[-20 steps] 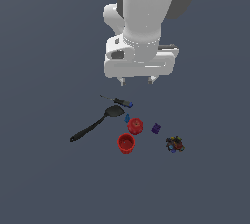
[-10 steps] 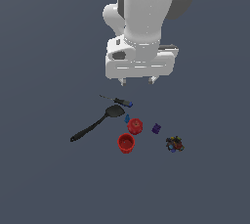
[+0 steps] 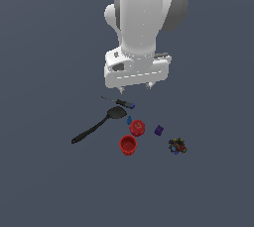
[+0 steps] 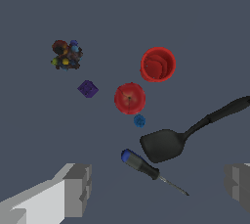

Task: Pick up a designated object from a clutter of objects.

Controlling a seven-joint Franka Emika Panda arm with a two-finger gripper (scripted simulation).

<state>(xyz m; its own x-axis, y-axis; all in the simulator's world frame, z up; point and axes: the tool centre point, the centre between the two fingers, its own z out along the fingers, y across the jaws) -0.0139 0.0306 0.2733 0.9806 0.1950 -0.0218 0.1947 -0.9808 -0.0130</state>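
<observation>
The spatula (image 4: 195, 132) handle runs off the wrist view's edge; both tool fingers (image 4: 73, 189) are cropped there.

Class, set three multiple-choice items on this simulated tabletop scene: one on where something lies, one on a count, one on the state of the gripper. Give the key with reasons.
1. What lies nearest the screwdriver?
A. the spatula's blade
B. the purple bit
C. the multicoloured toy

2. How many red things are in the clutter?
A. one
B. two
C. four

3. What is the gripper doing?
A. shut on the screwdriver
B. open above the screwdriver, holding nothing
C. shut on the cup

Key:
1 A: in the wrist view the spatula has its blade right beside the screwdriver, while the purple bit and toy lie far off.
2 B: only the cup and the apple are red.
3 B: the fingers stand wide apart with the screwdriver lying on the table between them.
</observation>
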